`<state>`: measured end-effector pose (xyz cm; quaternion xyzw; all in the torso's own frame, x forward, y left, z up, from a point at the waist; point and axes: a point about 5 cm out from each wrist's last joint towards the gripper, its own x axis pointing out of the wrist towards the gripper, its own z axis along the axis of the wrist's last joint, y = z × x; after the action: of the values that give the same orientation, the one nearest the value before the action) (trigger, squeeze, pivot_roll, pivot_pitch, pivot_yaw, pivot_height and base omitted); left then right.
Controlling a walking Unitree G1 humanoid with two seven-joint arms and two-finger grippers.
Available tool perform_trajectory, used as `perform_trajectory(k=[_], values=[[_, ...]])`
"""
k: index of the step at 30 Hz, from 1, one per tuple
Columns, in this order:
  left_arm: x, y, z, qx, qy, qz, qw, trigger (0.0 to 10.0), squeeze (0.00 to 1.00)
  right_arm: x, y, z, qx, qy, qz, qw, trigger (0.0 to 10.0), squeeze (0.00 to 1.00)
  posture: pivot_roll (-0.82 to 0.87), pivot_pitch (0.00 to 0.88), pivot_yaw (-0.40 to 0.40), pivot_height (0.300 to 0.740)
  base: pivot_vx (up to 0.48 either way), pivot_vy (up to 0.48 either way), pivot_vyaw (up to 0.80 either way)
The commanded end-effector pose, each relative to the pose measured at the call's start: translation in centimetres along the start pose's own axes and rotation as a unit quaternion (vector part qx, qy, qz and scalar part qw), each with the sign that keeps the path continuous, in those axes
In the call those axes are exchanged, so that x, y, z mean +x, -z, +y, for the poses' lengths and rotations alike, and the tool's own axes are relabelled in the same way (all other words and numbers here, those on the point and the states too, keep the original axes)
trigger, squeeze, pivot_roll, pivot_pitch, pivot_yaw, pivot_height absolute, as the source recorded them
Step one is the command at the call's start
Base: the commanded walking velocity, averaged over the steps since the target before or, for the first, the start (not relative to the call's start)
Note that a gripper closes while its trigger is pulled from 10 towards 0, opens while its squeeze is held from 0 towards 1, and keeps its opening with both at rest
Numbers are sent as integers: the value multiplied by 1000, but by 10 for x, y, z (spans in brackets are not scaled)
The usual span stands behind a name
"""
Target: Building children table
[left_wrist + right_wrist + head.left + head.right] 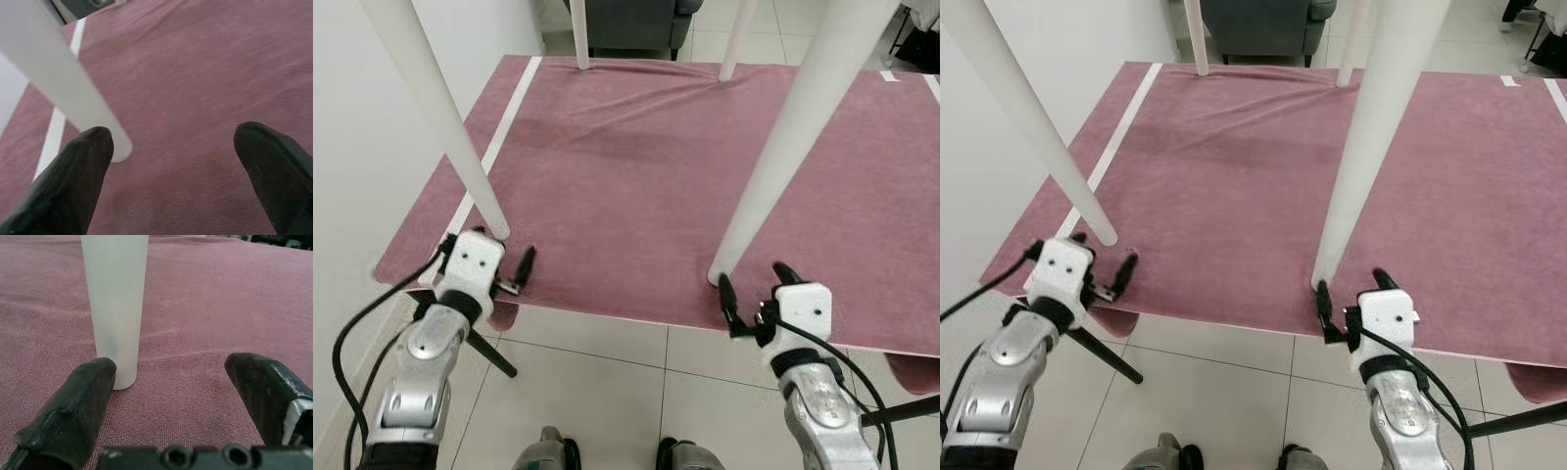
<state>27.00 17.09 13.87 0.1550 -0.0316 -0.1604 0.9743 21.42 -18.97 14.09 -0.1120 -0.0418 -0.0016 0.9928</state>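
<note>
Four white table legs stand on a work table covered with a mauve cloth [636, 166]. The near left leg [440, 117] ends just ahead of my left gripper [489, 253], which is open, with the leg's foot [120, 149] beside one finger [83, 166]. The near right leg [783, 147] comes down close to my right gripper [754, 284], also open, and its foot [117, 377] stands on the cloth just past one black finger [83, 401]. Neither gripper holds anything. Two far legs [579, 34] [736, 39] stand at the cloth's back edge. The table top is out of frame above.
A dark grey armchair [636, 20] sits behind the work table. A white wall [362, 176] runs along the left. Below the cloth's front edge [607, 315] are pale floor tiles, where black stand legs [494, 357] [901, 411] lie beside my arms.
</note>
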Motion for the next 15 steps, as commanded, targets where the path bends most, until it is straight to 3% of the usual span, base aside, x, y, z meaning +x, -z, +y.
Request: perform_trajectory(k=[1,3,4,6,9,11,12,15], values=[[-4,0,-4,0,24,-1,1000,10000,0,-4,6,0,18,1,12,1000,10000,0,-46,140,84,740,0,0,0],[-13,4,-23,-15,105,13,994,10000,0,-13,17,4,80,-27,41,996,10000,0,-47,139,85,740,0,0,0],[-13,4,-23,-15,105,13,994,10000,0,-13,17,4,80,-27,41,996,10000,0,-47,139,85,740,0,0,0],[-23,13,-37,-29,166,38,985,10000,0,-23,25,8,133,-65,66,987,10000,0,-50,139,85,740,0,0,0],[-31,20,-44,-38,201,58,977,10000,0,-31,29,10,157,-92,80,980,10000,0,-49,140,84,740,0,0,0],[-41,27,-52,-50,238,79,967,10000,0,-44,28,16,203,-145,94,964,10000,0,-49,140,84,740,0,0,0],[-41,27,-52,-50,238,79,967,10000,0,-44,28,16,203,-145,94,964,10000,0,-49,140,84,740,0,0,0],[-52,33,-59,-67,276,98,954,10000,0,-56,24,22,233,-213,105,943,10000,0,-51,141,84,740,0,0,0]])
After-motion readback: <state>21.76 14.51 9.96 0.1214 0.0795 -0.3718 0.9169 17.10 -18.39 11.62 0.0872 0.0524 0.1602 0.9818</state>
